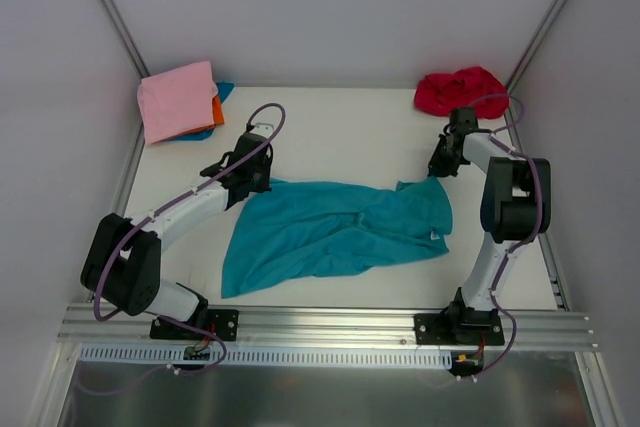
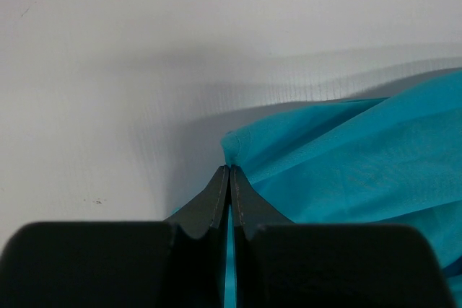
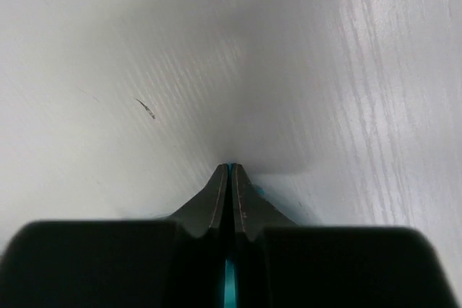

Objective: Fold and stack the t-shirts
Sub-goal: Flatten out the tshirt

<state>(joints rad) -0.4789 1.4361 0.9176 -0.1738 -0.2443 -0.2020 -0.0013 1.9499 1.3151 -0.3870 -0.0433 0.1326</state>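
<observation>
A teal t-shirt [image 1: 335, 227] lies spread and wrinkled in the middle of the white table. My left gripper [image 1: 252, 182] is shut on its far left corner; in the left wrist view the teal cloth [image 2: 346, 164] runs from between the closed fingertips [image 2: 229, 171] off to the right. My right gripper [image 1: 440, 169] is shut on the shirt's far right corner; the right wrist view shows only a sliver of teal [image 3: 230, 279] between the closed jaws [image 3: 230, 167]. A crumpled red t-shirt [image 1: 460, 90] lies at the back right.
A stack of folded shirts sits at the back left, pink [image 1: 178, 99] on top with orange [image 1: 216, 107] and blue edges under it. White enclosure walls stand close on the left, back and right. An aluminium rail [image 1: 330, 325] runs along the near edge.
</observation>
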